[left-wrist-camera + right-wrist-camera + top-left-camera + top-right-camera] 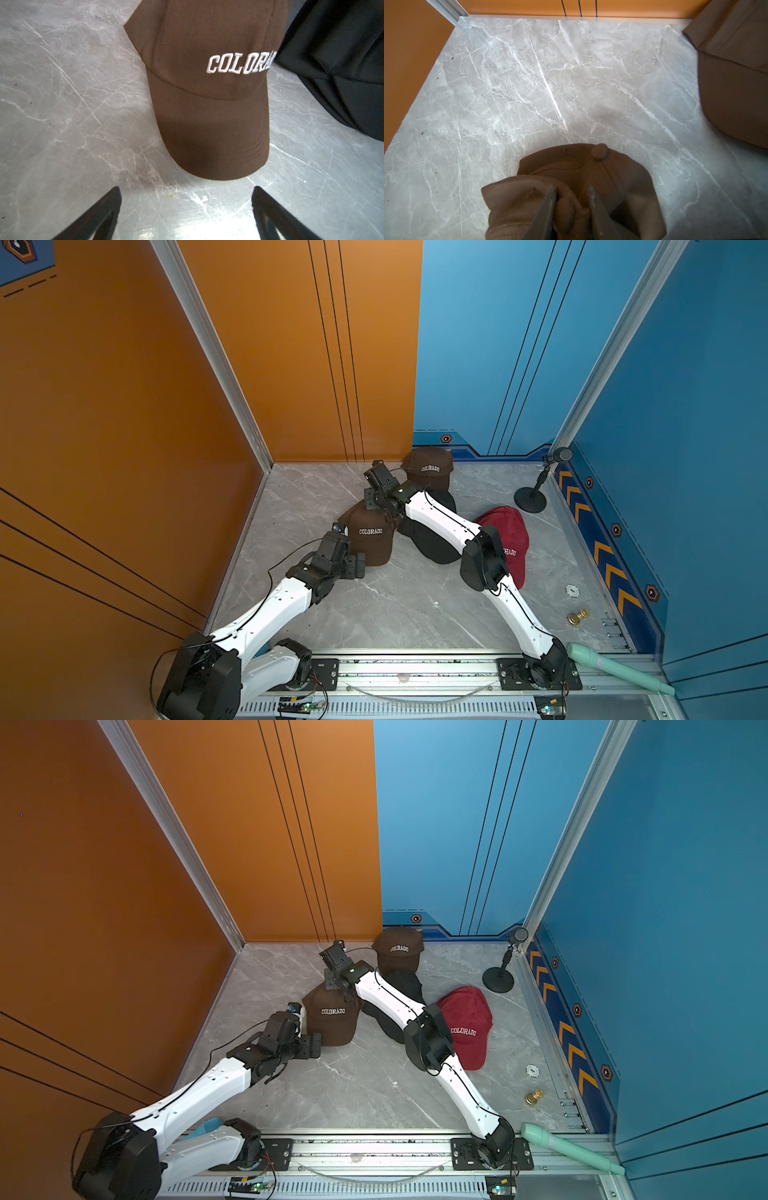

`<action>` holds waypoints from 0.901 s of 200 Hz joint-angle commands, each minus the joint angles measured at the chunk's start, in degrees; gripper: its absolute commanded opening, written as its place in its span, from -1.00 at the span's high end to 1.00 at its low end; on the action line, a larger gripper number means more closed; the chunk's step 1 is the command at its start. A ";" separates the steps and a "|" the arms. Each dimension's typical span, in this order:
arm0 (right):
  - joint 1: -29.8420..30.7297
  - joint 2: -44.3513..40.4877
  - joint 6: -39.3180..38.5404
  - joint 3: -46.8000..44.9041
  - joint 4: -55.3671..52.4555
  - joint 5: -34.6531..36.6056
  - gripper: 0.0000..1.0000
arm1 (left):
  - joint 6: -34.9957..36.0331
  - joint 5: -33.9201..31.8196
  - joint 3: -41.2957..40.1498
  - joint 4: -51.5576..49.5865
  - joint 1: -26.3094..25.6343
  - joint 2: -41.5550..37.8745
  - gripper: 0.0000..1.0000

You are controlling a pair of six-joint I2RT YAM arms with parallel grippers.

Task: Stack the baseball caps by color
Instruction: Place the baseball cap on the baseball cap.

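Note:
A dark brown baseball cap [370,537] with white "COLORADO" lettering lies left of centre on the marble floor. My right gripper [572,193] is shut on a fold of fabric at the back of its crown [600,166], reaching in from above [378,508]. My left gripper [187,189] is open just in front of that cap's brim [214,145], with only bare floor between its fingers. A second brown cap [430,468] sits at the back, against black caps [432,543] that my right forearm partly hides. A red cap [509,539] lies to the right.
A black round-based microphone stand [532,493] stands at the back right. A white disc [572,591], a brass piece [577,616] and a mint-green handle [615,668] lie near the right wall. An orange wall [124,448] runs close on the left.

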 commanded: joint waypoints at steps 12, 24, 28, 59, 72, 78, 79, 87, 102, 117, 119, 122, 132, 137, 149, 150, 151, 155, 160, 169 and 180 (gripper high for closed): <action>0.71 -4.46 -1.05 0.26 -1.19 1.82 0.57 | 0.62 1.30 1.00 0.26 -0.36 0.71 -0.96; 0.59 -5.99 -0.54 -0.56 -1.04 2.47 0.61 | 0.61 1.44 0.96 0.43 -0.36 0.94 -0.96; 0.56 -6.56 -0.34 -0.81 -1.03 2.54 0.62 | 0.61 1.46 0.96 0.44 -0.36 1.03 -0.96; 0.04 -9.89 1.49 -2.26 -1.20 2.37 0.69 | 0.61 1.90 1.09 0.70 -0.36 1.51 -0.96; -0.10 -10.86 1.97 -2.29 -1.72 1.73 0.70 | 0.61 2.12 1.11 0.89 -0.36 1.72 -0.96; -0.18 -11.15 2.20 -2.34 -1.99 1.49 0.70 | 0.57 2.23 1.15 0.90 -0.36 1.84 -0.96; -0.21 -11.22 2.22 -2.31 -1.96 1.46 0.70 | 0.55 2.24 1.15 0.93 -0.36 1.85 -0.96; -0.31 -11.61 2.49 -2.29 -2.26 1.23 0.70 | 0.52 2.39 1.16 1.01 -0.34 1.94 -0.96; -0.72 -11.99 3.36 -2.33 -2.54 0.03 0.73 | 0.44 2.84 1.18 1.23 -0.36 2.26 -0.96; -0.94 -12.25 4.01 -2.29 -2.64 -0.29 0.76 | 0.35 3.12 1.25 1.32 -0.36 2.56 -0.96; -0.90 -12.26 4.07 -2.29 -2.64 -0.09 0.77 | 0.35 3.17 1.25 1.30 -0.36 2.63 -0.96; -0.94 -12.21 4.20 -2.29 -2.63 0.14 0.77 | 0.32 3.28 1.32 1.38 -0.36 2.64 -0.95; -1.07 -12.14 4.86 -2.29 -2.48 1.04 0.79 | 0.26 3.48 1.33 1.43 -0.36 2.74 -0.96; -1.19 -11.95 5.60 -2.36 -2.26 1.36 0.79 | 0.26 3.63 1.34 1.41 -0.36 2.81 -0.96; -1.46 -11.92 7.69 -3.23 -0.63 1.84 0.80 | 0.19 3.81 1.35 1.57 -0.37 2.98 -0.96; -1.46 -11.91 7.87 -3.33 -0.45 1.86 0.80 | 0.18 3.82 1.34 1.58 -0.36 2.99 -0.96; -1.47 -11.95 8.09 -3.47 -0.35 1.91 0.80 | 0.18 3.78 1.34 1.58 -0.36 2.96 -0.96; -1.59 -11.99 8.89 -3.94 0.51 2.07 0.80 | 0.17 3.90 1.33 1.58 -0.38 3.04 -0.96; -1.76 -11.94 9.87 -4.47 1.40 2.03 0.80 | 0.17 4.00 1.38 1.60 -0.32 3.09 -0.96; -1.99 -11.82 12.06 -5.21 2.90 1.72 0.82 | 0.17 4.09 1.35 1.58 -0.44 3.16 -0.96; -2.08 -11.58 14.16 -5.83 4.13 2.06 0.85 | 0.17 4.16 1.33 1.58 -0.45 3.15 -0.96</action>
